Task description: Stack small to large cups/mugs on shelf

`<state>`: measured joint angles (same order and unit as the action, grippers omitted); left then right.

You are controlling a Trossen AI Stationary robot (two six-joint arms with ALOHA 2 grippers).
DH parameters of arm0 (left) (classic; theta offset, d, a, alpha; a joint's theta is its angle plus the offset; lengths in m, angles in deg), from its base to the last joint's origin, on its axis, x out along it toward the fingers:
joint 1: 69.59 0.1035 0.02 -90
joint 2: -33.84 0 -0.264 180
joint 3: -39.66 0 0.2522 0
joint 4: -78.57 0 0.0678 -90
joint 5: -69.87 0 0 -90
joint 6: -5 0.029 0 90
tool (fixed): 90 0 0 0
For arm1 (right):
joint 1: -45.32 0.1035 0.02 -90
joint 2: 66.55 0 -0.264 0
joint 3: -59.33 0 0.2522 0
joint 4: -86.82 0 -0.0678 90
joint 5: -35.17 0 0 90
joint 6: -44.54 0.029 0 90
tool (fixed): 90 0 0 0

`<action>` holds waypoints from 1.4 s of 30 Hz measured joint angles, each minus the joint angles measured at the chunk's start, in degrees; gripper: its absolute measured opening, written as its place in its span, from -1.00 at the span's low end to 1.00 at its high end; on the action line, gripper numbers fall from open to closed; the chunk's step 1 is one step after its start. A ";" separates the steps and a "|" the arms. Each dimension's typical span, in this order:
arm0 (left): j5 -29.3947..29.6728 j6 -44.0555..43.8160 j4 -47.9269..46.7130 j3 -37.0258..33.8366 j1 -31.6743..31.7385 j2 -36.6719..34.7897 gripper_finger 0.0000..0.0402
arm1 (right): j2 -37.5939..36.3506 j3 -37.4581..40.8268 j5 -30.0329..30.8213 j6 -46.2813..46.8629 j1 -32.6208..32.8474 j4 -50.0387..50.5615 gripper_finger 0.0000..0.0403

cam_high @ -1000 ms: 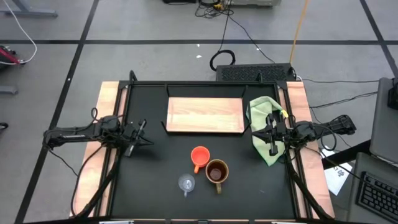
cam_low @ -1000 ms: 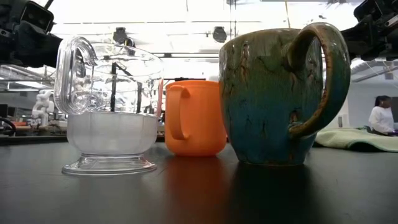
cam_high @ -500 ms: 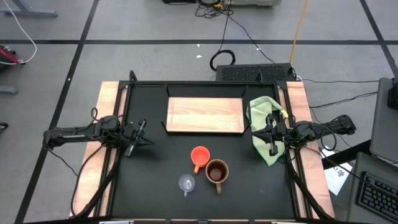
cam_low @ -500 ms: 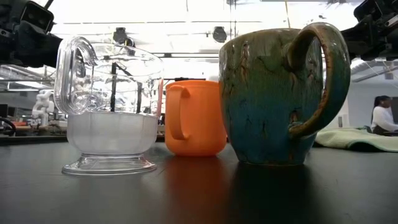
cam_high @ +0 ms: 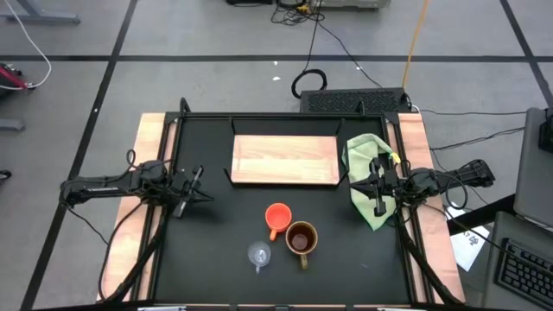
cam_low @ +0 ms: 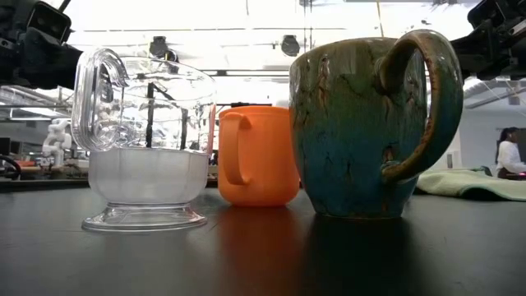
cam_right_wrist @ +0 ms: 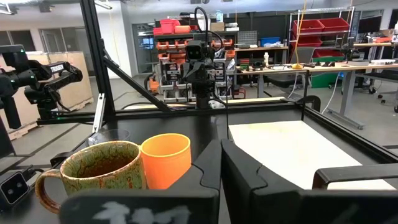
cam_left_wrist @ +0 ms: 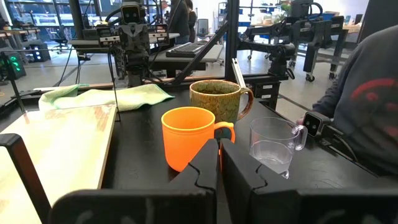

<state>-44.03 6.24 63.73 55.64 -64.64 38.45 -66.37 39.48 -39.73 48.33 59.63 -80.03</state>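
Observation:
Three cups stand on their bases on the black table near its front: a tiny clear glass cup (cam_high: 258, 254), an orange mug (cam_high: 277, 217) and a larger green-blue mug (cam_high: 301, 239). The light wood shelf (cam_high: 285, 160) lies flat at the back centre. My left gripper (cam_high: 192, 187) is shut and empty at the table's left side. My right gripper (cam_high: 378, 192) is shut and empty at the right side, over a green cloth (cam_high: 366, 173). In the left wrist view my shut gripper (cam_left_wrist: 219, 163) points at the orange mug (cam_left_wrist: 188, 137); the right wrist view shows my right gripper (cam_right_wrist: 221, 163) the same way.
The green cloth lies at the right edge beside the shelf. A dark frame (cam_high: 181, 121) borders the table. A person's sleeve (cam_left_wrist: 367, 99) shows beyond the table's front in the left wrist view. Bare black table lies between the cups and the shelf.

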 joint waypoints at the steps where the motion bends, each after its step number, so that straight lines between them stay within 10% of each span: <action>1: 0.00 -0.01 0.01 0.01 0.01 0.01 -0.89 | 0.00 0.00 0.02 0.00 -0.02 -0.01 -1.00; 42: -0.19 -6.91 0.80 -0.02 0.00 0.01 -0.89 | 0.00 0.00 0.01 0.00 0.00 -0.01 -1.00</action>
<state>-44.22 -0.67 64.53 55.61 -64.64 38.46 -66.37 39.48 -39.72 48.33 59.63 -80.04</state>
